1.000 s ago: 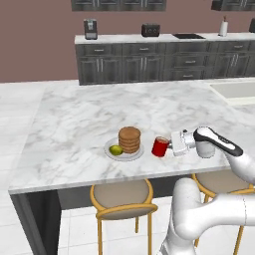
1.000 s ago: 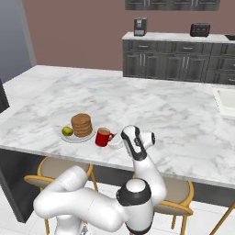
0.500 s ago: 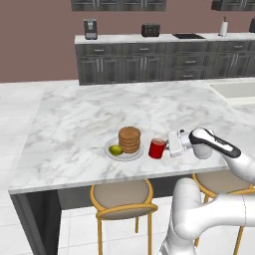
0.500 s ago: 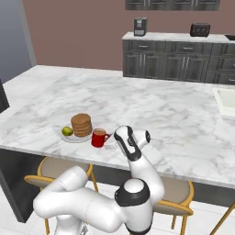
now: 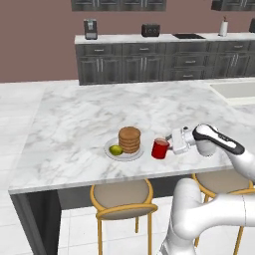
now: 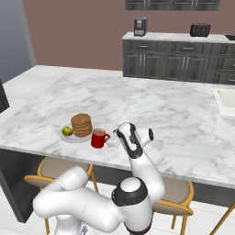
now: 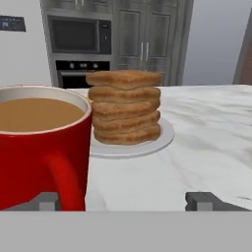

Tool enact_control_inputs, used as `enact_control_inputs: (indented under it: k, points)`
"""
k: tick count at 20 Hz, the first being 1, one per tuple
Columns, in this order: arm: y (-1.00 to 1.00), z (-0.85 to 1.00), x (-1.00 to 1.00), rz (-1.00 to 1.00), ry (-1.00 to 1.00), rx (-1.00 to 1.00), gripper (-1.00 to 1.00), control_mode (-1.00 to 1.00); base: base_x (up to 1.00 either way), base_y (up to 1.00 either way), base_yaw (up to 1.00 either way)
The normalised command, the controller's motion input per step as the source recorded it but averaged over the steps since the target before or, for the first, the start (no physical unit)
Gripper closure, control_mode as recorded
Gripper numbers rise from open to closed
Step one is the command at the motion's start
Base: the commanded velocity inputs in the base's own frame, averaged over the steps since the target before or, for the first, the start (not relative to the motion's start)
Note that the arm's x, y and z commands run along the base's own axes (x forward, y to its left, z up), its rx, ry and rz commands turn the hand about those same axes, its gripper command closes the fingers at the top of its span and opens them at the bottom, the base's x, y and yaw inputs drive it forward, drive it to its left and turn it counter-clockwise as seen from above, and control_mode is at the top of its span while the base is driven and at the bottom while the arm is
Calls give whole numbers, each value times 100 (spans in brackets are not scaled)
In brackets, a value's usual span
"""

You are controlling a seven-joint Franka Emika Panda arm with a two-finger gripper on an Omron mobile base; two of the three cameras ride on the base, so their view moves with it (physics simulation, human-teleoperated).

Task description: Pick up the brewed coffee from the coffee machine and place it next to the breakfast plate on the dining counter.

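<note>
The brewed coffee, a glossy red mug full of light-brown liquid, stands on the dining counter just right of the breakfast plate. The plate carries stacked pancakes and a yellow-green fruit. My gripper sits level at the mug's handle side, open. In the hand view the handle stands just inside the left fingertip, with neither jaw pressing on it. The coffee machine stands far back on the dark-cabinet counter.
A black toaster sits on the back counter. A sink is set in the marble at the right. Round wooden stools stand below the counter's near edge, close to the mug.
The jaws have gone from shut on the mug's handle to wide open. The mug stays standing beside the plate, and the hand has barely moved.
</note>
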Motion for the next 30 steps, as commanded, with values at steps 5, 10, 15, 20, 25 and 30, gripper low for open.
enact_control_inputs:
  k: [5,10,15,20,25,30]
  points:
    - [-17,21,0,-4,0,0,-100,-100,0,0,0]
    - [-4,-1,0,-17,-13,-8,-100,-100,0,0,0]
    - [2,-14,0,-20,-11,-15,-100,-100,0,0,0]
    - [11,-6,0,-16,-3,-10,-100,-100,0,0,0]
    - [0,0,-8,-8,0,-3,-100,-100,0,0,0]
    - [-6,1,-30,0,5,-1,-100,-100,0,0,0]
